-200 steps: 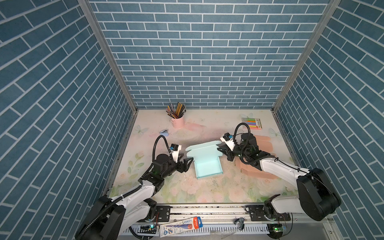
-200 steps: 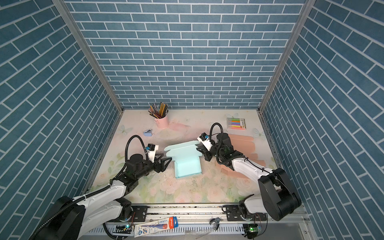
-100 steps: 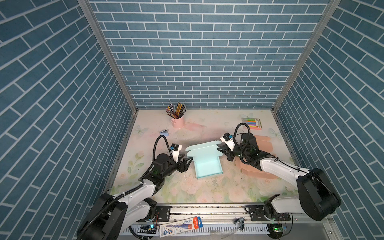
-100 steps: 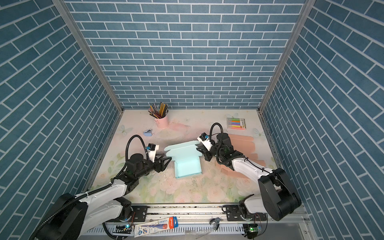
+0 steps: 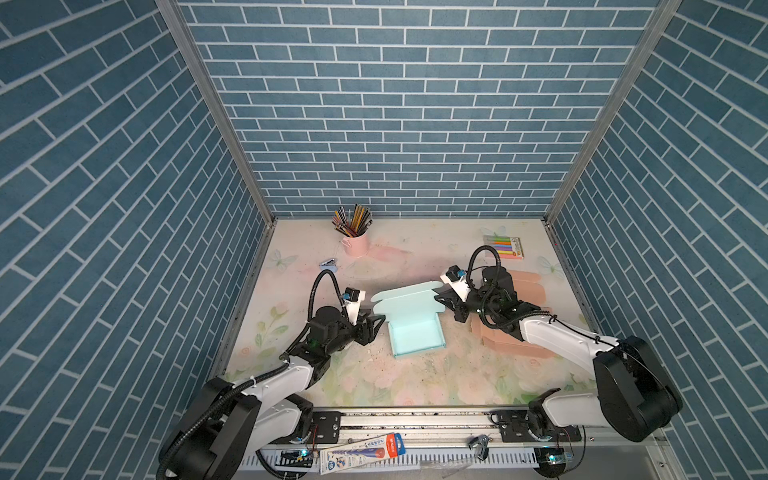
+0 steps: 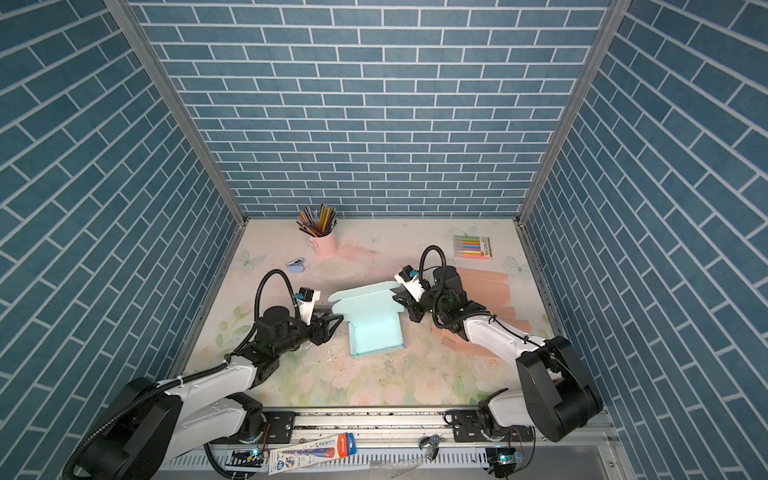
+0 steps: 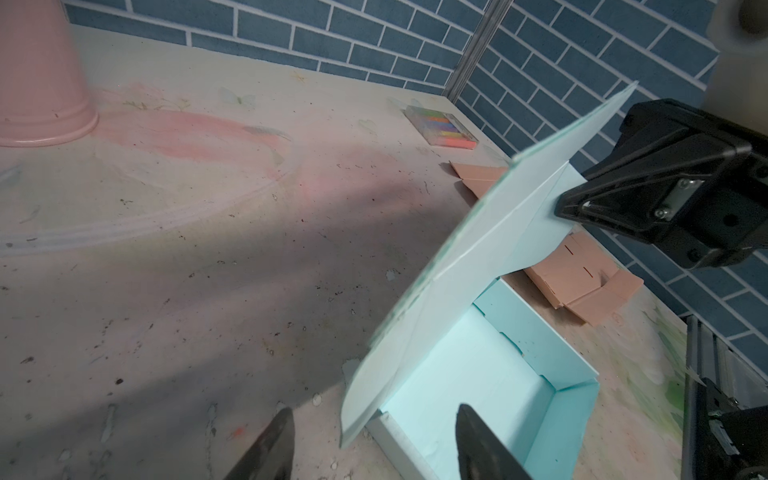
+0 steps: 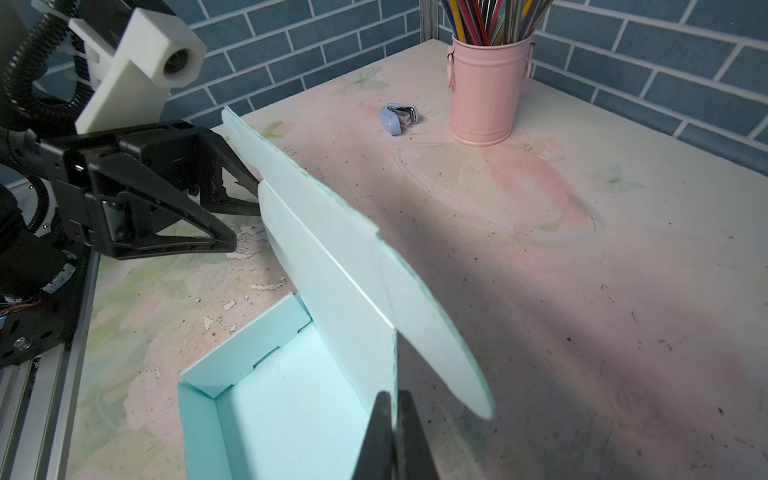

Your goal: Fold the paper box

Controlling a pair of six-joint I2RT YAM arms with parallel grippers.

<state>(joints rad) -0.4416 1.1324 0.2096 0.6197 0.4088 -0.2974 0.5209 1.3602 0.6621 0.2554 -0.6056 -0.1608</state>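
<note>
I can read no text here. The long packet [image 5: 362, 451] [image 6: 312, 453] on the front rail [image 5: 415, 420] carries print in blue, red and white, with a round emblem at one end, but the lettering is too small to make out in both top views. The marker box [image 5: 503, 247] [image 6: 472, 247] by the back wall has a pale label [image 5: 515, 246] on one end. Its marks stay illegible from above, and my left wrist view shows the box [image 7: 442, 131] blurred.

L hand [image 5: 377, 328]: low; jaws apart | R hand [image 5: 439, 300]: pinched tight; arms angled inward
</note>
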